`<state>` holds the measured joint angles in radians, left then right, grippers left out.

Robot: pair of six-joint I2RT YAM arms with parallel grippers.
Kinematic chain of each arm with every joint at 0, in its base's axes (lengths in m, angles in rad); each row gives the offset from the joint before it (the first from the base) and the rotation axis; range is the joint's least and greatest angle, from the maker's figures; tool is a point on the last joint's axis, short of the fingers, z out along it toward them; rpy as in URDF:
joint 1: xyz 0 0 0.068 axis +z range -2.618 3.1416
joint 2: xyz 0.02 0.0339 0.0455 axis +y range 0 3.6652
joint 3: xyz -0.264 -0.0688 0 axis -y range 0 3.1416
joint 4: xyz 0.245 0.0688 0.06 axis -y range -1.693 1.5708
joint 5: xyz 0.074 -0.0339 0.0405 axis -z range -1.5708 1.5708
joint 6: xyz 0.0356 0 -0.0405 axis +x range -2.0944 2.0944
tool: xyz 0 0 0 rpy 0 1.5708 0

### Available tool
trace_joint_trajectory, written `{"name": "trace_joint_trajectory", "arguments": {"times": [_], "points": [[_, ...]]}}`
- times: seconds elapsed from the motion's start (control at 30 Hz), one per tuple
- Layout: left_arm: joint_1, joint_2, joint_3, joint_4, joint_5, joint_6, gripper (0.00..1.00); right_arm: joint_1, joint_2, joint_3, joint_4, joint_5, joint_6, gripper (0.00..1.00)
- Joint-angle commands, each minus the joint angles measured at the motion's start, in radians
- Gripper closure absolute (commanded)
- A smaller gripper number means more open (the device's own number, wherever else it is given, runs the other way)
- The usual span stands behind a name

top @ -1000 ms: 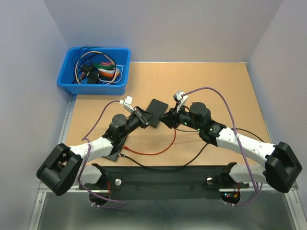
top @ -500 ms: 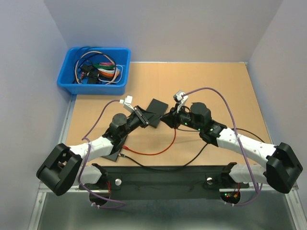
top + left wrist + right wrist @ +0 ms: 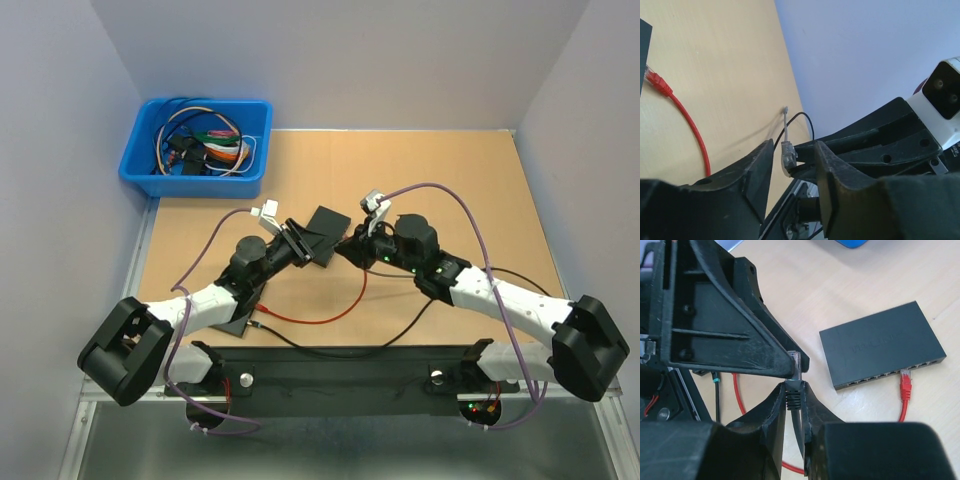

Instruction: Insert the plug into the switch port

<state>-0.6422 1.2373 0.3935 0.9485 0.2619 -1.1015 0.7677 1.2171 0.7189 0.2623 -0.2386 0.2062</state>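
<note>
Two arms meet over the tan table (image 3: 450, 180). Far left of the left gripper (image 3: 793, 150), a blue bin (image 3: 140, 172) holds tangled coloured cables (image 3: 205, 145). The black network switch (image 3: 882, 350) lies just beyond the right gripper (image 3: 794, 407), with a red cable (image 3: 904, 390) at its ports. The left jaws gape, empty. The right fingers pinch the black-booted plug (image 3: 794, 385), clear of the switch.

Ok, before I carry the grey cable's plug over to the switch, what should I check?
1. Right gripper pinching the clear-tipped grey cable plug by its boot: ok.
2. Left gripper jaws apart: ok.
3. Plug clear of the left fingers: cannot tell.
4. Flat black network switch, port row unobstructed in the right wrist view: ok.
5. Empty ports beside the red cable plug: ok.
6. Plug tip aimed at the port row: not ok.
</note>
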Motion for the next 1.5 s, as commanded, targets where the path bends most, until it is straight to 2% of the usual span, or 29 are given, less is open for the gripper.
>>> {"name": "trace_joint_trajectory", "arguments": {"times": [0.0, 0.13, 0.27, 0.4, 0.6, 0.73, 0.93, 1.13, 1.47], "points": [[-0.001, -0.004, 0.05, -0.017, -0.003, 0.063, 0.48, 0.007, -0.002, -0.038, 0.035, 0.036, 0.009, 1.0], [0.041, -0.05, 0.059, -0.215, -0.051, 0.165, 0.46, 0.007, -0.039, -0.079, 0.016, 0.109, 0.018, 1.0], [0.159, -0.105, 0.028, -0.301, -0.061, 0.247, 0.46, 0.007, -0.042, -0.11, -0.011, 0.159, 0.024, 1.0], [0.255, -0.087, 0.048, -0.355, -0.062, 0.351, 0.46, 0.008, 0.007, -0.118, -0.011, 0.197, 0.036, 1.0], [0.311, 0.159, 0.168, -0.35, -0.047, 0.466, 0.45, 0.008, 0.188, -0.039, -0.012, 0.266, 0.058, 1.0], [0.328, 0.296, 0.252, -0.303, 0.014, 0.485, 0.45, 0.007, 0.301, 0.005, -0.011, 0.33, 0.055, 1.0], [0.331, 0.454, 0.324, -0.271, 0.037, 0.503, 0.46, 0.008, 0.404, 0.057, -0.011, 0.338, 0.044, 1.0], [0.329, 0.551, 0.358, -0.215, 0.094, 0.499, 0.47, 0.007, 0.489, 0.123, 0.003, 0.357, 0.035, 1.0], [0.329, 0.57, 0.354, -0.201, 0.096, 0.528, 0.48, 0.008, 0.524, 0.169, 0.015, 0.367, 0.039, 0.99]]}}
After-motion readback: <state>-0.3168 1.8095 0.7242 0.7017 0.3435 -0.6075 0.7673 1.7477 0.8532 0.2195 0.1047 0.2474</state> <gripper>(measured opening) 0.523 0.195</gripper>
